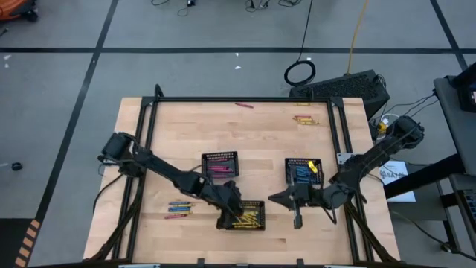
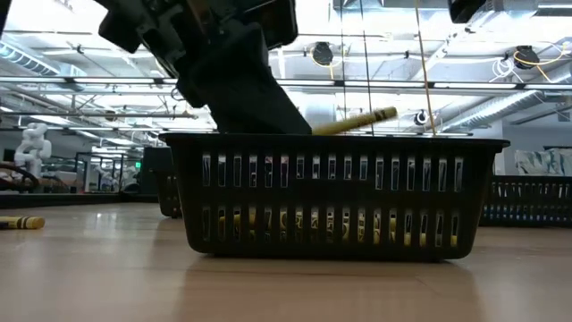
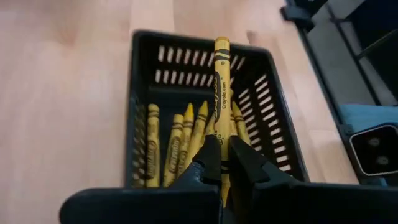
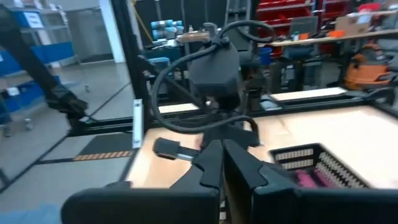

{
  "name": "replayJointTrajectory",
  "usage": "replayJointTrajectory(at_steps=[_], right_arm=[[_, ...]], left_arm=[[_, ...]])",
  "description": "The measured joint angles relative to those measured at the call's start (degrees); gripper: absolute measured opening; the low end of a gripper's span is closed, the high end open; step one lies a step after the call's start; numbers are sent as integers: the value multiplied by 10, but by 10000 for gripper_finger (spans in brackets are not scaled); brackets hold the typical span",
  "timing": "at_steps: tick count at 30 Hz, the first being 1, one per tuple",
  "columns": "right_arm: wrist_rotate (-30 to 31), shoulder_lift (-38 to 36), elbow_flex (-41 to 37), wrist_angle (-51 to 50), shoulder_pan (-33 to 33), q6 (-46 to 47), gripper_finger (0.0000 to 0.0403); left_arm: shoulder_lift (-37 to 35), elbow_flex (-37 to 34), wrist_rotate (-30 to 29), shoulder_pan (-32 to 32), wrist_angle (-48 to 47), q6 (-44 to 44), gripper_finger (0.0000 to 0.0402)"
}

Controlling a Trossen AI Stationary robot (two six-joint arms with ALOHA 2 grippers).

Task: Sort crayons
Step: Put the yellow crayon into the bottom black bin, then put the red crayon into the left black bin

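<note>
Three black mesh trays [image 1: 220,165] – two arms [image 1: 160,170] – several loose crayon clusters [image 1: 178,208].

We see a yellow crayon [image 3: 221,93] with a black-printed wrapper, pinched lengthwise and tilted above the yellow crayons [image 3: 177,146] lying side by side in a tray. Pink crayons [image 1: 218,170] fill another tray, blue crayons [image 1: 300,174] a third, with one yellow tag over its corner. Loose crayons [image 1: 179,208] lie on the table's left, and a few more [image 1: 302,118] near the far edge.

Two dark, matte arms; left gripper [image 3: 222,163] with black wedge-shaped fingers; black cable looping over left arm's [image 4: 214,68] bulky wrist housing
</note>
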Motion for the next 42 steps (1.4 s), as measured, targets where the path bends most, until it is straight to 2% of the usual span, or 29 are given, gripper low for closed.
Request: replayJointTrajectory(at_steps=[7, 13, 28, 31, 34, 37, 39, 42], right_arm=[[1, 25, 0, 21, 29, 5, 0], [1, 27, 0, 22, 33, 3, 0], [1, 27, 0, 19, 33, -12, 0], [2, 27, 0, 14, 33, -12, 0], [42, 27, 0, 11, 33, -15, 0], [76, 26, 0, 2, 32, -43, 0], [89, 26, 0, -2, 30, -66, 0], [90, 26, 0, -13, 19, -59, 0]], left_arm=[[39, 33, -13, -1, -24, -26, 2], [41, 34, -12, -1, -41, -38, 5], [37, 34, -8, 3, -58, -51, 106], [11, 33, 8, 11, -67, -46, 123], [-36, 33, 9, 14, -90, -14, 128], [-94, 32, -54, -2, -140, 31, 130], [-137, 23, -144, -19, -182, 50, 130], [-203, -8, -314, -55, -244, 43, 130]])
